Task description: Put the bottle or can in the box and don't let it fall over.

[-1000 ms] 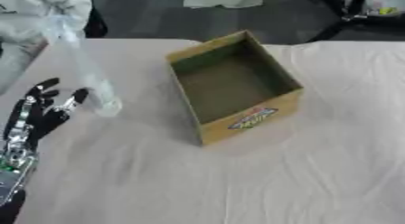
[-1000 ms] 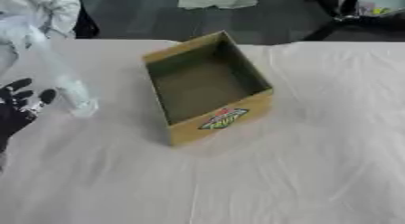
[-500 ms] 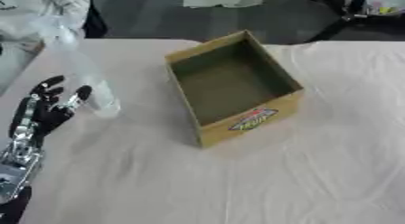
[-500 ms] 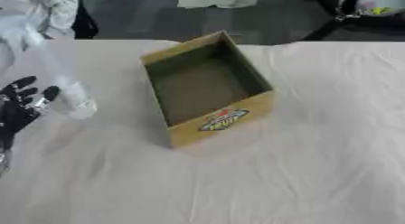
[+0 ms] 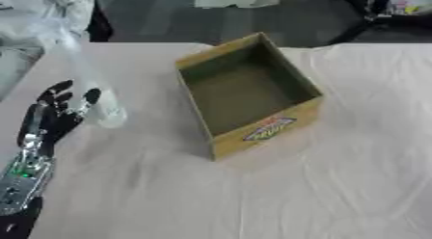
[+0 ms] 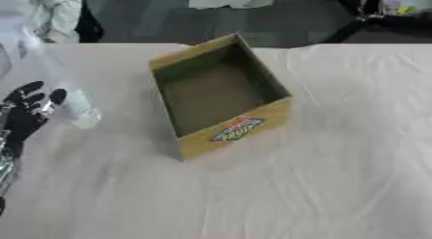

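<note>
Box (image 5: 246, 94) with "FRUIT" label (image 5: 269, 127)

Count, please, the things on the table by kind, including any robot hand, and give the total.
Clear bottle: 1
Cardboard box: 1
Robot left hand: 1
Total: 3

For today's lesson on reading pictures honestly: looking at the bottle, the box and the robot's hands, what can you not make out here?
- Clear bottle: blurred and see-through in both views; cap and contents unreadable.
- Left hand: whether it touches the bottle is unclear; it is partly cut off by the left edge in the right eye view.
- Right hand: in neither view.
- Box: the label is readable as "FRUIT".
</note>
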You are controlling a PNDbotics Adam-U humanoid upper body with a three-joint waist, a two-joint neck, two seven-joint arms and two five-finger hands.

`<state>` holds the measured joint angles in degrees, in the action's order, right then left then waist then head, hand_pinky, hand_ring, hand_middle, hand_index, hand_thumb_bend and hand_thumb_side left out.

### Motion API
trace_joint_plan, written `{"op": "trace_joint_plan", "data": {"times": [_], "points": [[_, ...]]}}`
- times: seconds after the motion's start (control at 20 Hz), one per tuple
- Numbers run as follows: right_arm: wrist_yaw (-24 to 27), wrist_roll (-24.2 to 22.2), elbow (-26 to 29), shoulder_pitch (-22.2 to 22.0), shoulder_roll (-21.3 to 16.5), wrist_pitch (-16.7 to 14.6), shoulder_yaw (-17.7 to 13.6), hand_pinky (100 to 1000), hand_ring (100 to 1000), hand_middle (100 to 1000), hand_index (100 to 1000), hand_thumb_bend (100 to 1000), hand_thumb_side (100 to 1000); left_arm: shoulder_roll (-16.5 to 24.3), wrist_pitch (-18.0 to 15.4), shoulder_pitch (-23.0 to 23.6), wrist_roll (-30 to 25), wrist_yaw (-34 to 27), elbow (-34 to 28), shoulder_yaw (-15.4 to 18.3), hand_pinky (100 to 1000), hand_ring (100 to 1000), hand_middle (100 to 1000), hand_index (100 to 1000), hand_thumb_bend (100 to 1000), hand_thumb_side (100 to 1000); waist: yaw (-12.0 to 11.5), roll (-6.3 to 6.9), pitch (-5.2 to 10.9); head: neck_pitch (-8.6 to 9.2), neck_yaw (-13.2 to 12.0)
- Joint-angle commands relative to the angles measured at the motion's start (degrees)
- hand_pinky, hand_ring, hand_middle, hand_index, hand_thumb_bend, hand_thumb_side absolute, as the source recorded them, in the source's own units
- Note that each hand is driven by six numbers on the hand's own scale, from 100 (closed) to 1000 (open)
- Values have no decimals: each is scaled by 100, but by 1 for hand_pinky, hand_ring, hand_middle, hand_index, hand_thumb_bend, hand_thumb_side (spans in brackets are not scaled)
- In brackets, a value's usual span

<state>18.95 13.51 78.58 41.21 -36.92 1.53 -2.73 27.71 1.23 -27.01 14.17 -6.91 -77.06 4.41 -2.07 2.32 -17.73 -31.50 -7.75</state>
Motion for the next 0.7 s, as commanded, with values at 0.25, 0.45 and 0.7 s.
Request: {"op": "trace_joint_plan", "data": {"times": [0.25,0.45,0.7], "points": [[-52,-33,37,110,-87,1,-6,868,742,782,846,100,726,69,-26,-199,176,-56,34,16,974,933,903,865,705,498,10,-4,59,138,-46],[-55,-43,38,120,-82,2,0,869,742,782,846,100,727,43,-9,-267,301,-73,84,17,973,931,900,863,704,500,16,-4,36,166,-51],[-64,-47,35,130,-83,3,1,869,742,782,846,100,729,24,-24,-351,340,-101,110,1,971,929,897,861,705,502,33,-10,-3,191,-64]]}}
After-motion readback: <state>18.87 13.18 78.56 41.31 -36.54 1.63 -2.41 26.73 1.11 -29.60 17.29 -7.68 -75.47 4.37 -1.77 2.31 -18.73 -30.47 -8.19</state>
